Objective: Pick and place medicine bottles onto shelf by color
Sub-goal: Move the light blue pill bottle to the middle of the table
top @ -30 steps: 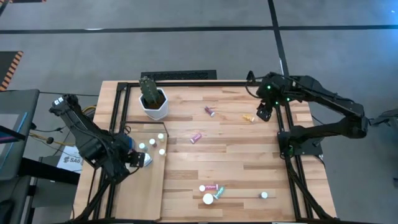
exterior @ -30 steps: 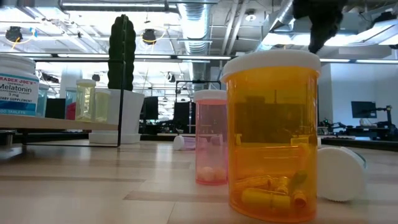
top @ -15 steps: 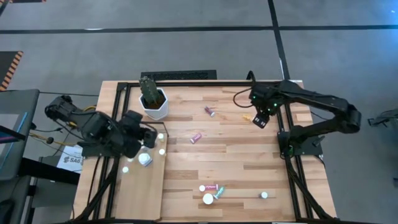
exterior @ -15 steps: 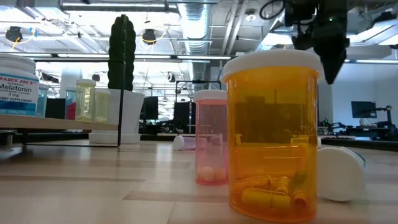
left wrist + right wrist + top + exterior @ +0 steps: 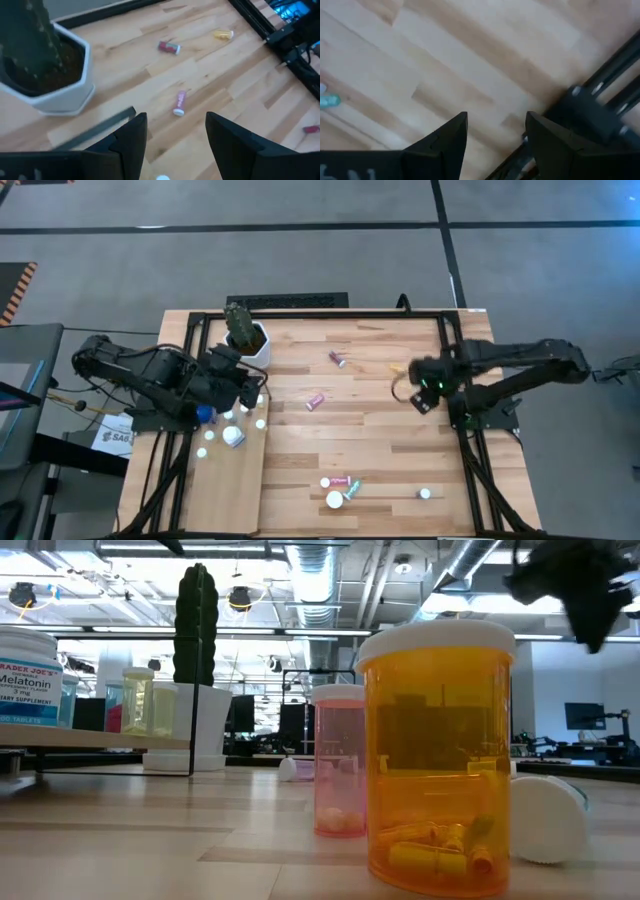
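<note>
Medicine bottles lie scattered on the table: a pink one (image 5: 337, 359), an amber one (image 5: 400, 368), another pink one (image 5: 315, 401) and a group near the front (image 5: 340, 488). Several more stand on the pale shelf (image 5: 225, 490) at the left, among them a white bottle (image 5: 233, 437). My left gripper (image 5: 252, 390) hangs open above the shelf's far end, beside the plant pot, with nothing between its fingers (image 5: 131, 136). My right gripper (image 5: 425, 395) points down, open and empty, over bare wood near the table's right edge. The low view shows an amber bottle (image 5: 437, 755) and a pink one (image 5: 339, 760) up close.
A white hexagonal pot with a cactus (image 5: 246, 340) stands at the far left, close to my left gripper. A black metal frame (image 5: 455, 370) runs along the table's right side, right next to my right gripper. Open wood lies in the table's middle.
My left gripper has risen from beside the white bottle on the shelf and swung toward the far edge and the pot, its wrist rolling; the bottle stays standing. My right gripper has come from the far right corner toward the near edge, lower, its wrist rolled too.
</note>
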### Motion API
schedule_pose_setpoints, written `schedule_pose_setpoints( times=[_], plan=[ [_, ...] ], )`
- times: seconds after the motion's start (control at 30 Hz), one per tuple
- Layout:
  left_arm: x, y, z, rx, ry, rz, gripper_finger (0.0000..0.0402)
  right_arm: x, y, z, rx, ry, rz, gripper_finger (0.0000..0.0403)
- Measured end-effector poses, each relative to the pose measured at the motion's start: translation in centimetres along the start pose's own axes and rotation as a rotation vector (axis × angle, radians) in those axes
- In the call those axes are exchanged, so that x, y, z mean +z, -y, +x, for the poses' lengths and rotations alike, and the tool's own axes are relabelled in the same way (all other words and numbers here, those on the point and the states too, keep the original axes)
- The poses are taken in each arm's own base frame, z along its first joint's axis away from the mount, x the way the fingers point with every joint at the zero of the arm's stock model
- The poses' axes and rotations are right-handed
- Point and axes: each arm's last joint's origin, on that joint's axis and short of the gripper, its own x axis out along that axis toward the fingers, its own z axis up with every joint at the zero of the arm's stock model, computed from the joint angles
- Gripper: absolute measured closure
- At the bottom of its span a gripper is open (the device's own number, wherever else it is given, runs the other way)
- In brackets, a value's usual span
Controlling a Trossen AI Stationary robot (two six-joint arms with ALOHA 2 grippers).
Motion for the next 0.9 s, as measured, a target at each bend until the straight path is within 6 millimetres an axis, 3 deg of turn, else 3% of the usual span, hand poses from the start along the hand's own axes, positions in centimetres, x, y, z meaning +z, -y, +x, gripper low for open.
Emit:
schedule_pose_setpoints(
  times=[0.23, 0.47, 0.73, 0.9],
  plan=[
    [0.7, 0.0, 0.5, -0.01, -0.004, 0.062, 0.0214, -5.0, -2.3, 1.1, 0.028, -0.138, -0.003, 0.0182],
    [1.1, 1.2, 0.3, -0.112, 0.044, 0.017, 0.0214, -9.7, -4.1, 2.0, 0.079, -0.17, -0.085, 0.0182],
    [1.8, 4.3, 0.4, -0.299, 0.153, -0.031, 0.0214, -15.8, -5.7, 2.3, 0.217, -0.07, -0.248, 0.0182],
    [1.5, 6.6, 1.6, -0.387, 0.157, -0.039, 0.0214, -20.2, -6.0, 3.6, 0.226, 0.0, -0.335, 0.0182]
  ],
)
